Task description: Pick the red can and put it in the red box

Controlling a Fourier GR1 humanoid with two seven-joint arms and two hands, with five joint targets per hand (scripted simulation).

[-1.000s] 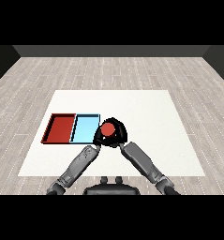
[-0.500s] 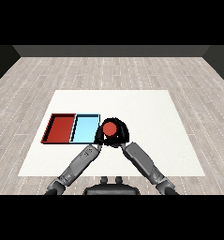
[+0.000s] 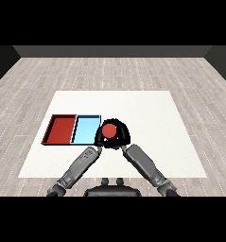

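Observation:
The red can (image 3: 109, 130) stands upright just right of the light blue tray (image 3: 85, 131), near the table's front. My right hand (image 3: 123, 135) is curled round the can from its right and far side. My left hand (image 3: 99, 139) sits close against the can's left side, at the light blue tray's near right corner. The red tray (image 3: 60, 129) lies to the left of the light blue one and holds nothing.
The white table (image 3: 147, 118) stretches to the right and beyond the trays. Both grey forearms come in from the lower corners and meet near the can. Grey wooden floor surrounds the table.
The can and my right hand round it shifted slightly right, then back. The trays have stayed put; my left hand shifted slightly with the can.

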